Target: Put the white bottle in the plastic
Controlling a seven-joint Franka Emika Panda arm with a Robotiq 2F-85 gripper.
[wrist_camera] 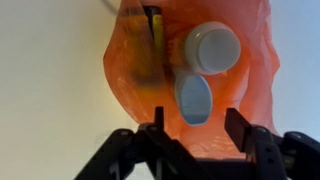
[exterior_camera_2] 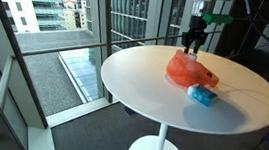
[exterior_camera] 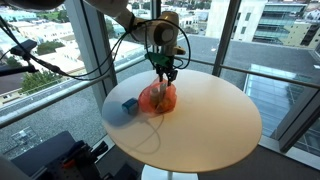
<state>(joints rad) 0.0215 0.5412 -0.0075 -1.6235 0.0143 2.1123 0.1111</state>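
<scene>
An orange plastic bag lies on the round table, seen in both exterior views. In the wrist view the bag fills the middle. A white bottle rests against it, with a pale bluish oval part just below. I cannot tell whether the bottle lies inside the plastic or on top of it. A dark object shows through the bag at the left. My gripper is open and empty, hanging just above the bag.
A small blue object lies on the cream table beside the bag, also in an exterior view. Cables hang from the arm. Glass walls and a railing surround the table.
</scene>
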